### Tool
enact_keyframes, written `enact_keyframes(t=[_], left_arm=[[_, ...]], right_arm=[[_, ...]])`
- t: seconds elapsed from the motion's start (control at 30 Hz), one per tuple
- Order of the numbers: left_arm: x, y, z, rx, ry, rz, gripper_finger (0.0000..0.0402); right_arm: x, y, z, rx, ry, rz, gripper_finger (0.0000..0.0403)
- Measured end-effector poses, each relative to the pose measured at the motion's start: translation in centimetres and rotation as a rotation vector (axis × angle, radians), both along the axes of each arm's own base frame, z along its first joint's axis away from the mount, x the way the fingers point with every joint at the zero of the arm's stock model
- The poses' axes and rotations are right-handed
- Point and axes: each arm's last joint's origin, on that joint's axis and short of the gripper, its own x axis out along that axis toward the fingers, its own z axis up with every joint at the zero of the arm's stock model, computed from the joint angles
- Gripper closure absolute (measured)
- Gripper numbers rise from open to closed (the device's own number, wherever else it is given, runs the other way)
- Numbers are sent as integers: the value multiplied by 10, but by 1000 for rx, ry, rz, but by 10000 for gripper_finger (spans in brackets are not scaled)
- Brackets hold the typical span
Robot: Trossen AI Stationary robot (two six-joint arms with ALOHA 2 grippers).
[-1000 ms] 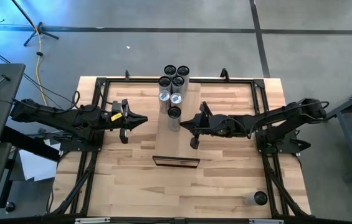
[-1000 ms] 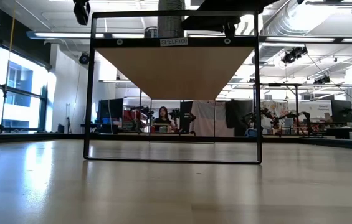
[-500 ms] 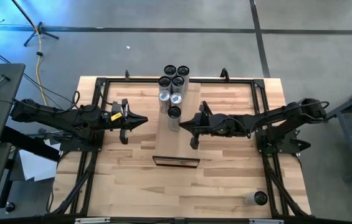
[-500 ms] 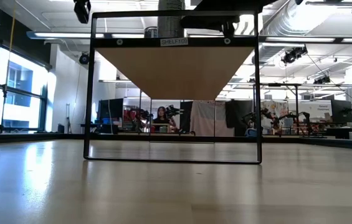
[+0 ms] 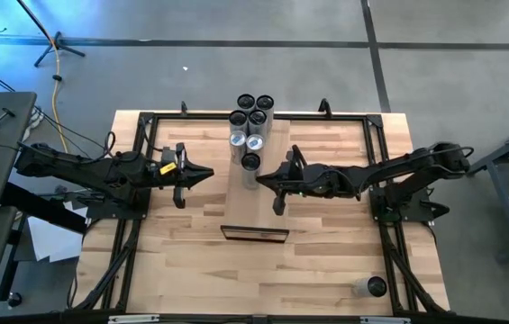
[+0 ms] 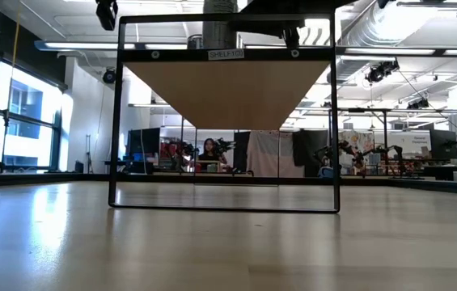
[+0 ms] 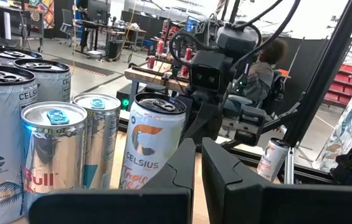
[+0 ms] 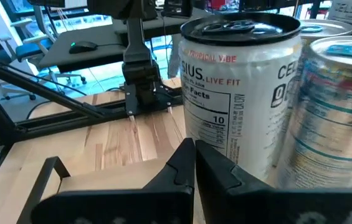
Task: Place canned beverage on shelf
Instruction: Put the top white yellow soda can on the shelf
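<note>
A white Celsius can point(image 7: 155, 146) is standing upright on the shelf point(image 5: 247, 205), nearest the shelf's free end, in front of a cluster of other cans. Its side is reading "CELSIUS" beneath an orange logo in the left wrist view, and "TROPICAL VIBE", "LIVE FIT" and part of a nutrition-facts panel in the right wrist view. Just beside it two silver-blue Red Bull cans point(image 7: 52, 155) are standing, with taller grey Celsius cans point(image 7: 0, 124) behind them. The shelf's front frame is carrying a small label point(image 6: 226, 54) reading "SHELF 101", as far as it can be made out.

The right hand point(image 5: 263, 181) is reaching in level from the right, its closed fingertips lying just beside the white Celsius can and holding nothing. The left hand point(image 5: 207, 174) is hovering level over the surface point(image 5: 191, 261) to the left of the shelf, pinched shut and empty, pointing at the cans.

Another can point(image 5: 369, 287) is standing upright near the surface's front right corner, well apart from the shelf.
</note>
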Motion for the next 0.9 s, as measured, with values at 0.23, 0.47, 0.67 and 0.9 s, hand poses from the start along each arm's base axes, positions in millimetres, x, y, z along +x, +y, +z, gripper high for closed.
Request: enact_keyframes(t=[0.23,0.47,0.67,0.9], left_arm=[[0,0,0,-10,-2,0,401],[0,0,0,-10,-2,0,401],[0,0,0,-10,-2,0,401],[0,0,0,-10,-2,0,401]], right_arm=[[9,1,-7,4,-30,-8,403],[10,0,-8,4,-34,-14,403],[11,-9,-8,20,-43,-72,403],[10,-8,-7,29,-33,-7,403]])
